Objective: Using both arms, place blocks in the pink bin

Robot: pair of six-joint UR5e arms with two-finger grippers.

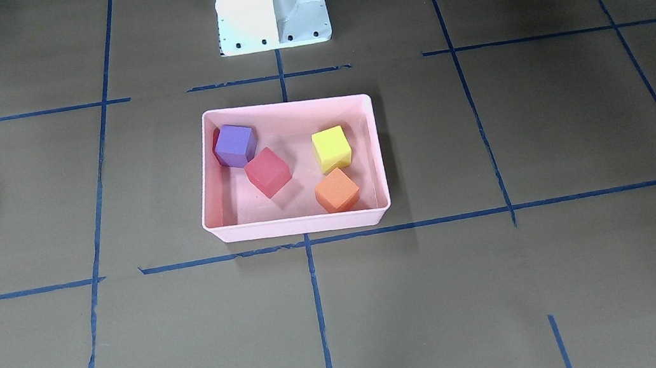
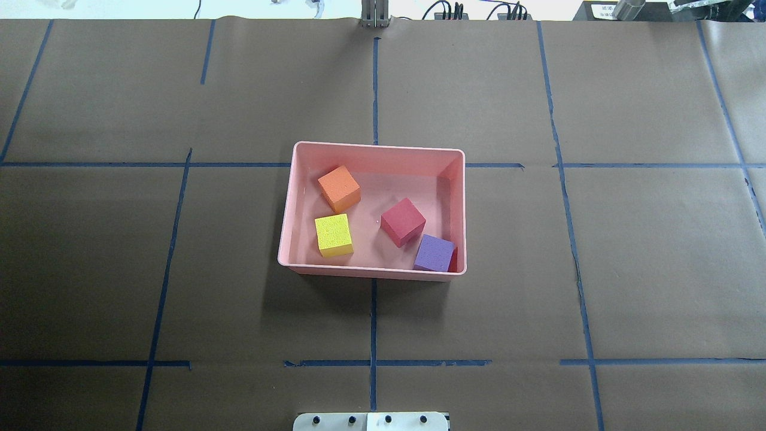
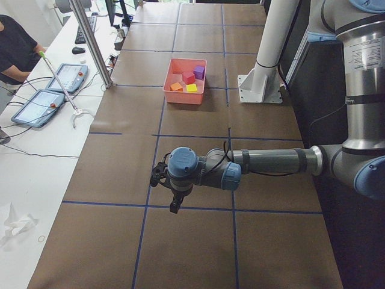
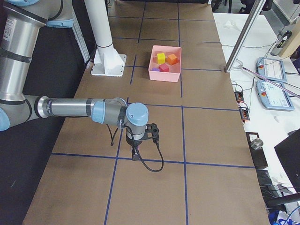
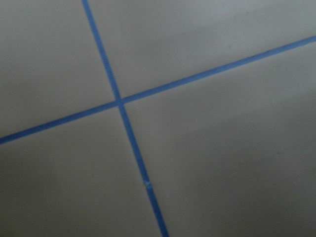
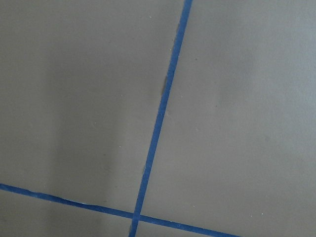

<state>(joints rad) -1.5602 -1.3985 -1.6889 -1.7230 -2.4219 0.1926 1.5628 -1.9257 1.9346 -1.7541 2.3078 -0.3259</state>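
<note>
The pink bin (image 1: 298,225) (image 2: 371,270) stands mid-table. In it lie the purple block (image 1: 234,145) (image 2: 434,252), the red block (image 1: 267,171) (image 2: 403,221), the yellow block (image 1: 331,149) (image 2: 334,234) and the orange block (image 1: 336,190) (image 2: 339,188). The bin also shows in the left view (image 3: 183,97) and in the right view (image 4: 164,76). My left gripper (image 3: 174,205) hangs over the table far from the bin, and so does my right gripper (image 4: 135,153). Each shows only in a side view, and each is open. The wrist views show only table paper.
The white pedestal base (image 1: 271,9) stands behind the bin. Blue tape lines (image 2: 373,323) cross the brown paper. An operator (image 3: 15,45) and tablets (image 3: 42,102) are at a side bench. A metal post (image 3: 93,42) stands by the table edge.
</note>
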